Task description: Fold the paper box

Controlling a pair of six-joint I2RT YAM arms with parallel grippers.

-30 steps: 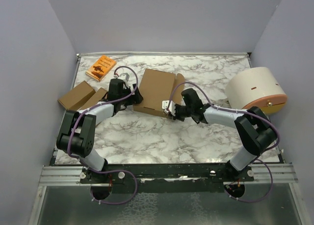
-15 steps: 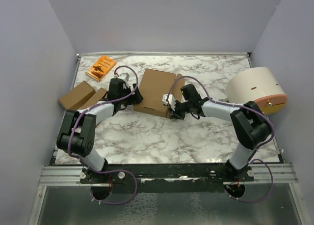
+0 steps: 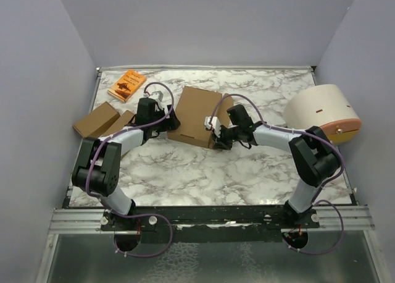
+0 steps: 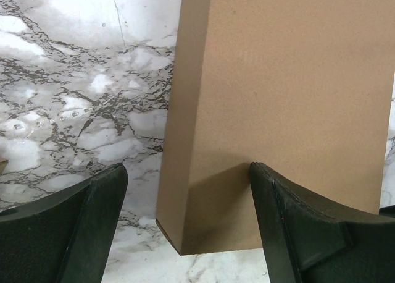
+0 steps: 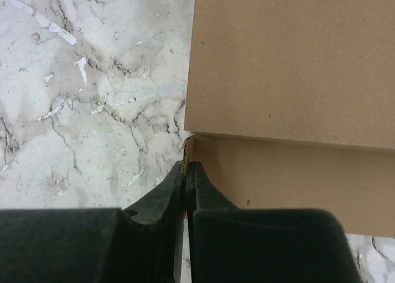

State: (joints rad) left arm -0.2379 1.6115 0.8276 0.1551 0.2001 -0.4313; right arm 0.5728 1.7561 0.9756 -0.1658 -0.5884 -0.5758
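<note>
Top view evenly lit, diffuse; only soft shadows noted on table [image 3: 185, 172]. Left wrist view: marble whites nearly blown out at top, soft shadow cast on paper box [image 4: 203, 202] beside left fingers [image 4: 296, 227]. Detail lost on dark right fingers [image 5: 247, 246]; cardboard grain kept sharp.

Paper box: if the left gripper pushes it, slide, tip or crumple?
Probably slides rather than tips: the paper box lies low and flat on the smooth marble table. Likely light, thin cardboard, so its walls may flex under the open left gripper.
</note>
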